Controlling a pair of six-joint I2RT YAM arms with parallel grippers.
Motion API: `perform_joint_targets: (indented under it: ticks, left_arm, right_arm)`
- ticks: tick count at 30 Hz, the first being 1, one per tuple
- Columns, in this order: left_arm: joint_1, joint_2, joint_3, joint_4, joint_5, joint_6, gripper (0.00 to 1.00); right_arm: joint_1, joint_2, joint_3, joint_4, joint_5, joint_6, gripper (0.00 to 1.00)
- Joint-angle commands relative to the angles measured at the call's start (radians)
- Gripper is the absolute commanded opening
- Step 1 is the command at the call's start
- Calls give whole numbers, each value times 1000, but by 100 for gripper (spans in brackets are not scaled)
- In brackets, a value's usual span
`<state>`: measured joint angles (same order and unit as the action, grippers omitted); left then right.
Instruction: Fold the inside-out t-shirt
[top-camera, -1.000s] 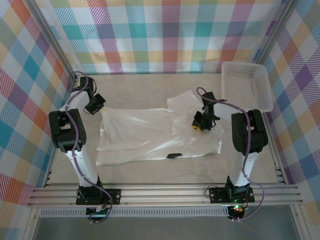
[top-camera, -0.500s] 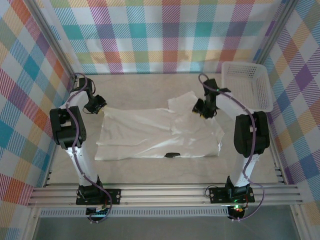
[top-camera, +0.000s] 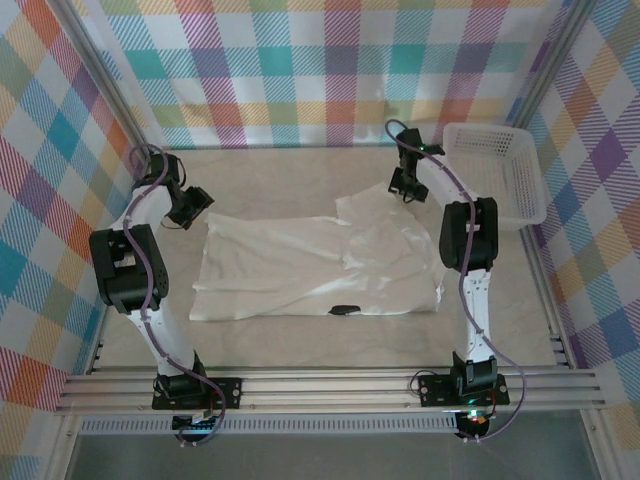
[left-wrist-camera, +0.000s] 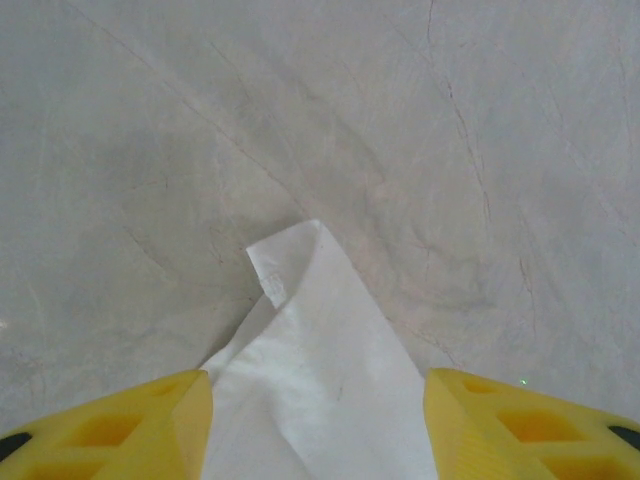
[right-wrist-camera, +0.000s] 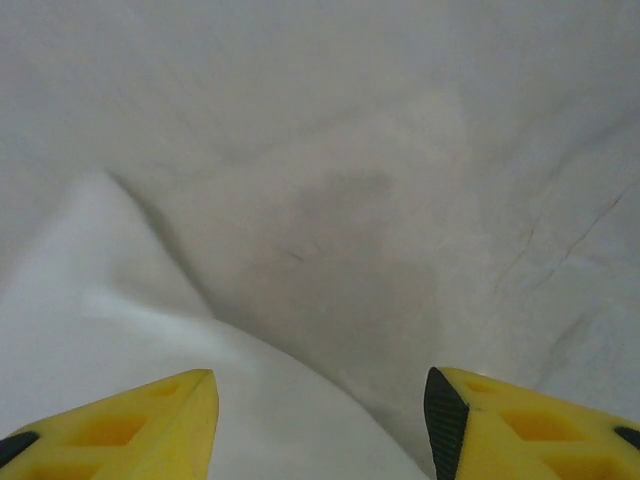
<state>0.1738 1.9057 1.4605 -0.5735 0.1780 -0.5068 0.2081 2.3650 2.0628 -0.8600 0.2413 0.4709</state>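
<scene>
Right arm (top-camera: 466, 238) has swung back past the inside-out t-shirt's (top-camera: 300, 265) far edge, and both arms' jaws stand spread and empty, apparently leaving it flat on the bench (top-camera: 270, 170).

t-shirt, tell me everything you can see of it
The white t-shirt of thin cloth lies spread across the table, wrinkled, one sleeve sticking out at the far right. A small dark patch sits at its near edge. The left gripper and right gripper are open at its far corners, not holding it.
</scene>
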Motion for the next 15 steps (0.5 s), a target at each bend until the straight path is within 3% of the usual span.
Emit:
perform_joint_targets:
  ticks: [1,5,6,11,12,15]
  left_arm:
    - [6,-25,-13,-11,28,10,59]
    - [-3,-26,-10,-11,16,14,59]
    - [-3,-20,-9,-16,8,15,59]
    - [-6,56,37,-86,-23,-3,59]
    - [-7,78,60,-110,-42,-7,60]
    - [-10,127,98,-132,-117,-20,61]
  right_arm:
    - [1,12,22,-116,-38,-19,60]
    - [2,20,-36,-89,-112,-28,56]
    - [1,25,-39,-83,-114,-29,51]
    - [2,23,-12,-85,-111,-42,5]
    - [2,15,-4,-90,-113,-45,0]
    - [2,-27,7,-77,-140,-59,0]
